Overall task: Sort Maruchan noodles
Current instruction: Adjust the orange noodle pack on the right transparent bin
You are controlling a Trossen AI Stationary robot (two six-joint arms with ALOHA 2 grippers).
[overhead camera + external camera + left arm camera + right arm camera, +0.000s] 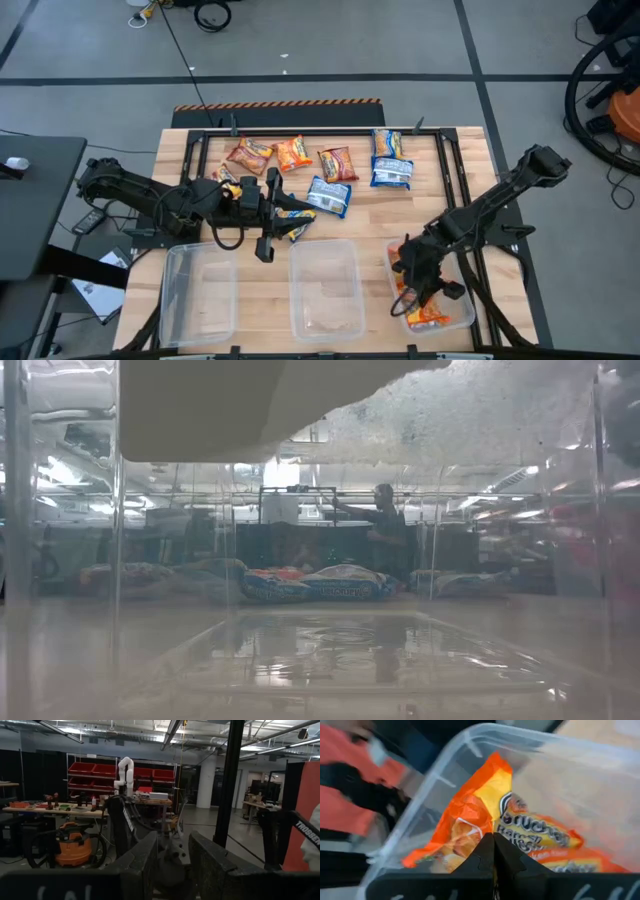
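Note:
Several noodle packets lie flat on the far half of the table: orange and dark red ones (293, 152) and blue-and-white ones (328, 196). My left gripper (275, 215) is at mid-table, level and pointing toward the table's right, part open and empty, high above a blue-and-yellow packet (293, 220). My right gripper (493, 840) reaches down into the right bin (468, 300), shut on an orange packet (530, 830). More orange packets (428, 318) lie in that bin. My left gripper holds nothing between its two fingers (145, 865), coming level from the table's left. Nothing fills the gap between them. The blue-and-yellow packet lies on the table below the fingers. My right gripper comes from above, slanting down into the bin. Its fingertips meet on the orange packet's printed face near one long edge (490, 827); the fingers hide the exact spot. The packet sits crumpled and tilted, one orange corner (492, 762) raised, over another packet in the bin.
Three clear bins stand along the near edge: the left (168, 300), the middle (292, 290) and the right one. A black frame (300, 131) rims the table's far part. In the low view the bin walls (115, 560) blur everything. A person (385, 520) stands far off.

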